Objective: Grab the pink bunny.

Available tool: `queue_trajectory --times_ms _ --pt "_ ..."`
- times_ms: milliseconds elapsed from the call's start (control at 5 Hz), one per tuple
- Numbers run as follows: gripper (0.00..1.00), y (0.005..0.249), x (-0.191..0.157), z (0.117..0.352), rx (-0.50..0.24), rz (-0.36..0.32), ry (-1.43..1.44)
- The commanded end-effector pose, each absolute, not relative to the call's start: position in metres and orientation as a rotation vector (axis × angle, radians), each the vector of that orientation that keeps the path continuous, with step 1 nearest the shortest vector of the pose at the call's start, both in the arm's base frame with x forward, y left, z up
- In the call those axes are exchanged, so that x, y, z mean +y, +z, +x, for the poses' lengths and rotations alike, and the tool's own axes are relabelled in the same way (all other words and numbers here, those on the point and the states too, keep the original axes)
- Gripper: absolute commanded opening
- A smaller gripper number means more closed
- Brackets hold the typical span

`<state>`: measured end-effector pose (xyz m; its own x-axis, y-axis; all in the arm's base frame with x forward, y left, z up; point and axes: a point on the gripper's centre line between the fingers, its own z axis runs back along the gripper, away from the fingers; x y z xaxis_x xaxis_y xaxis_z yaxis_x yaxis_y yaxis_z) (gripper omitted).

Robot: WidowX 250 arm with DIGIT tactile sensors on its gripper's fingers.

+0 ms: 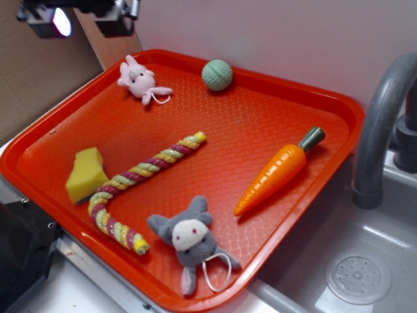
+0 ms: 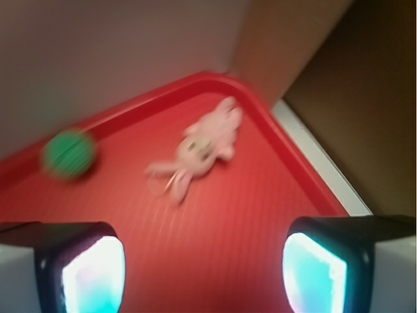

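The pink bunny (image 1: 138, 79) lies in the far left corner of the red tray (image 1: 273, 98), its white string loop trailing toward the tray's middle. In the blurred wrist view the pink bunny (image 2: 199, 149) sits ahead of the fingers, apart from them. My gripper (image 1: 79, 19) hangs high above the tray's far left corner, up and left of the bunny. In the wrist view the gripper (image 2: 203, 267) is open, with only bare tray (image 2: 215, 228) between its two fingers.
A green ball (image 1: 217, 74) rests at the tray's far edge, right of the bunny. A striped rope toy (image 1: 140, 182), yellow sponge (image 1: 86, 174), grey plush bunny (image 1: 191, 240) and toy carrot (image 1: 277, 171) lie nearer. A grey faucet (image 1: 378, 124) and sink (image 1: 357, 277) stand right. Brown cardboard (image 1: 32, 78) walls the left.
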<state>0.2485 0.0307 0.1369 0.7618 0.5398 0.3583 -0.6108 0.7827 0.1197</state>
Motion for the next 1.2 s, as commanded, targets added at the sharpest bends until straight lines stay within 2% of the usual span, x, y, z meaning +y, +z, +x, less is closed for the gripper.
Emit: queue_trajectory --times_ms 0,200,400,600,800,1000 --pt "1.0 0.097 0.076 0.281 -0.4 0.268 0.837" --pt "1.0 0.066 0.084 0.297 -0.394 0.219 0.817" --pt "1.0 0.052 0.09 0.295 -0.355 0.199 0.827" --pt "1.0 0.039 0.114 0.29 -0.308 0.174 0.872" --pt "0.0 0.042 0.122 0.283 -0.328 0.198 0.856" --pt "0.0 0.073 0.106 0.274 -0.375 0.228 0.712"
